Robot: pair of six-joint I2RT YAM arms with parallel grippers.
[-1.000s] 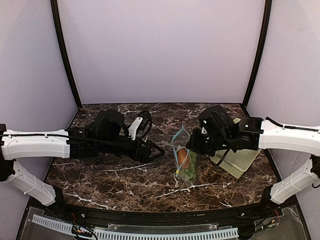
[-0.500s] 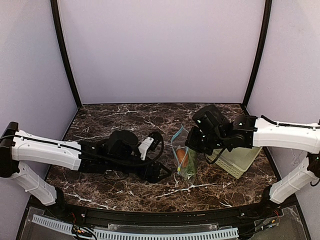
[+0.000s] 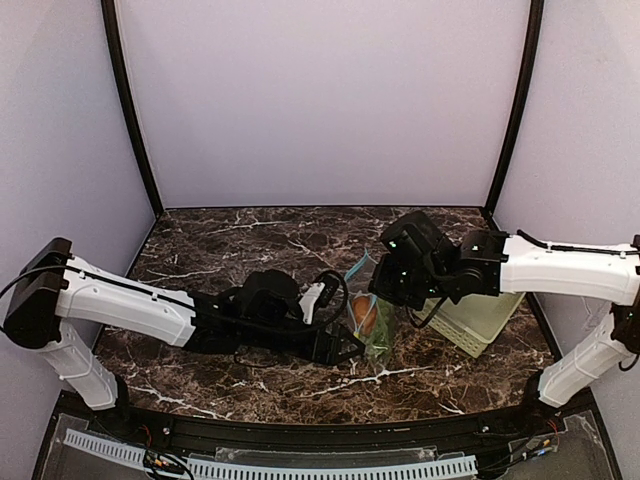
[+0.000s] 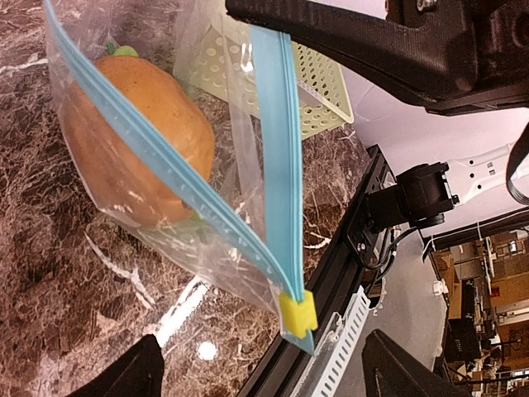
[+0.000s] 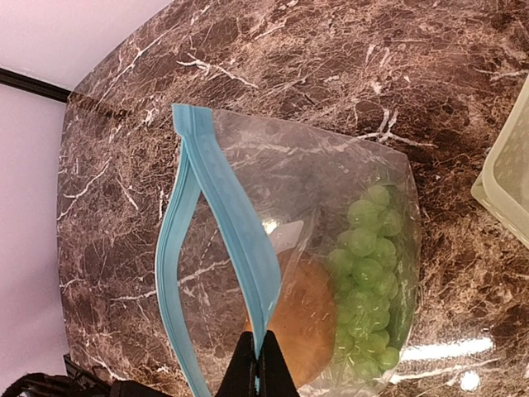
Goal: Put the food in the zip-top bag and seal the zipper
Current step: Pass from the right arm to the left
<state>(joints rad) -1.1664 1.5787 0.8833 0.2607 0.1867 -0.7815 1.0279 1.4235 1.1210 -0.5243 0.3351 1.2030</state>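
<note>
Clamping one side of zipper, R end effector anchors it; L end effector, spread wide, faces yellow slider just ahead, strip running away.

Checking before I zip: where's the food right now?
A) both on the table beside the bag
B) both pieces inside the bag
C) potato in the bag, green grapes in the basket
B: the potato and the green grapes both show through the clear bag, whose zipper stands parted.
</note>
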